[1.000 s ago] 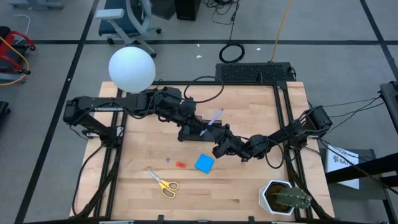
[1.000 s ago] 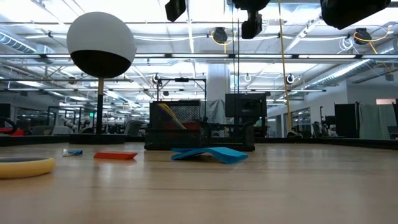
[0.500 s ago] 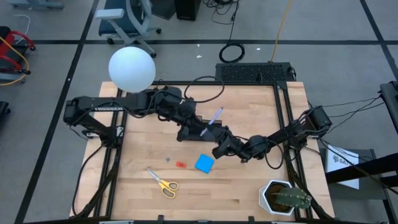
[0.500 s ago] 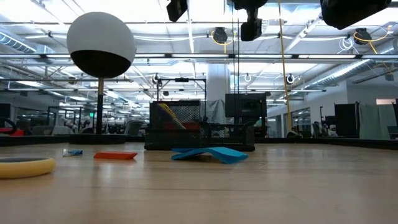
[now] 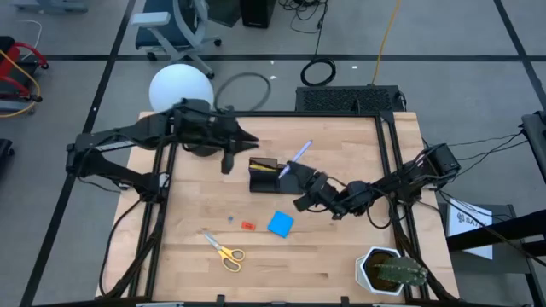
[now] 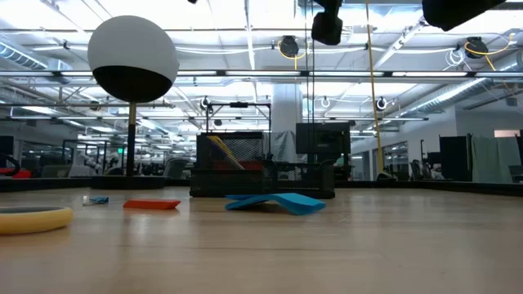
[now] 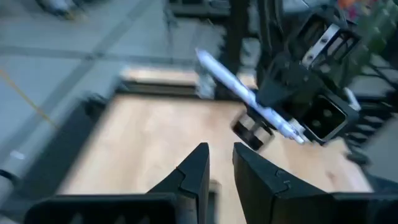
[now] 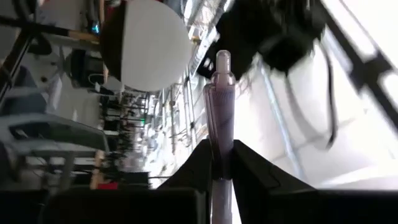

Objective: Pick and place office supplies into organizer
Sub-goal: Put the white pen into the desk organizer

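table (image 5: 341, 247): wood top, carries everything; both arms over its far half.
organizer (image 5: 265, 173): black mesh tray w/ compartments, mid-table toward far edge; yellow pen (image 5: 270, 169) already leans inside. In low view it sits behind the blue pad.
step: right arm bringing a pen to the organizer; looks like mid-task, w/ several items not yet picked.
right gripper (image 5: 300, 175): just beside organizer's right end, fingers narrow, clamped on the silver-lilac pen (image 5: 298, 157); pen tilts up and away over the organizer's right side, tip end down in the fingers.
next move (judgement): swing pen upright over a compartment, lower, then release; needs careful aim since the slots look small.
left gripper (image 5: 228, 162): hangs just left of organizer, apart from it, fingers (image 7: 194, 173) narrowly parted, nothing between them.
scissors (image 5: 223, 249): yellow handles, flat near front-left of table.
blue pad (image 5: 280, 224): square, flat, between organizer and front edge.
red piece (image 5: 247, 225): tiny, just left of pad.
blue pin (image 5: 229, 218): tiny, just beside the red piece.
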Motion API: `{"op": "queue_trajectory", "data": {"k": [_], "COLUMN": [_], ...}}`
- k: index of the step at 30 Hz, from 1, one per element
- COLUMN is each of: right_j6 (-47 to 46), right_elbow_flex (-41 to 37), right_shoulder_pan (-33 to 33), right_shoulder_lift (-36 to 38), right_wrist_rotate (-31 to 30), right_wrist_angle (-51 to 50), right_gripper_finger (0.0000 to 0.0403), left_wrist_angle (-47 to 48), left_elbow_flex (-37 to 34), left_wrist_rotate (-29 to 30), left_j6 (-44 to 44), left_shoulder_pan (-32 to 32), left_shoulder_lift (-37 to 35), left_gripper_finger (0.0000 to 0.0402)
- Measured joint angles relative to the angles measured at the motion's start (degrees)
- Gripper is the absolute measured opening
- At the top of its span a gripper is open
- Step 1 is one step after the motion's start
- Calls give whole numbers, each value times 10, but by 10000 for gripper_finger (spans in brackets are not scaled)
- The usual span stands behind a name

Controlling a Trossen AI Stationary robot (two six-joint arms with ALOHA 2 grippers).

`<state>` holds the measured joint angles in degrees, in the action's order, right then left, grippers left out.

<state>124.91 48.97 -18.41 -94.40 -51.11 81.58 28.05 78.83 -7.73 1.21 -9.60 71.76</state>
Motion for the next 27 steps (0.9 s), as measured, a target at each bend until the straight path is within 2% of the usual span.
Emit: {"op": "queue_trajectory", "data": {"k": [4,8,12,17,22,27], "right_j6": [-98,-249,-437,-672,-847,-1008], "right_elbow_flex": [0,-1,-1,-1,-2,-17], "right_shoulder_pan": [10,24,50,95,141,199], "right_shoulder_lift": [29,63,98,132,137,133], "right_wrist_rotate": [-1,8,63,160,264,386], "right_wrist_angle": [-12,-79,-179,-313,-349,-344], "right_gripper_finger": [28,28,28,28,28,28], "left_wrist_angle": [45,66,41,-52,-182,-306], "left_elbow_flex": [0,0,-25,-115,-231,-328], "left_wrist_rotate": [11,35,38,38,35,33], "left_j6": [31,47,58,61,60,44], "left_shoulder_pan": [0,0,0,-1,-1,-1], "left_shoulder_lift": [-41,-72,-95,-141,-195,-233], "left_gripper_finger": [76,76,76,76,76,76]}}
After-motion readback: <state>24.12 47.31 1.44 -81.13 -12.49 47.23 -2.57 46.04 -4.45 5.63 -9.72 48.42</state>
